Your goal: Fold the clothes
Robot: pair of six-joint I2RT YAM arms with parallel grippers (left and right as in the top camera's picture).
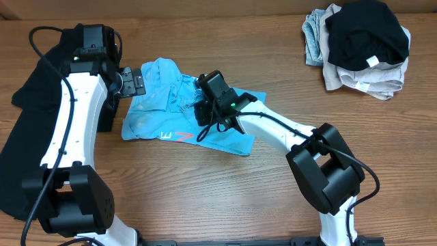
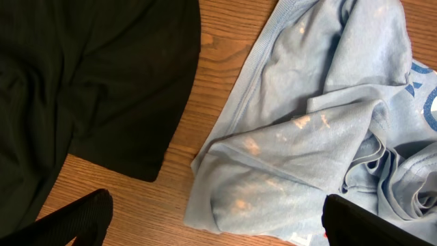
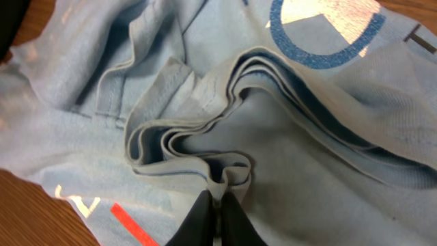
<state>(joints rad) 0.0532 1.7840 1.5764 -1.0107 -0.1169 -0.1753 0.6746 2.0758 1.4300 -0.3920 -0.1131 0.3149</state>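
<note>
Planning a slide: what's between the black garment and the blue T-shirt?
Bare wooden table separates the black garment from the blue T-shirt, per left wrist view.

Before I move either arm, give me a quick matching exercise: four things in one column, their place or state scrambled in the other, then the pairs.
1. light blue T-shirt
2. black garment
3. pile of clothes
4. right hand

A. top right of the overhead view
B. pinched shut on blue cloth
C. spread along the left edge
D. crumpled in the middle

Pairs: 1-D, 2-C, 3-A, 4-B.
</note>
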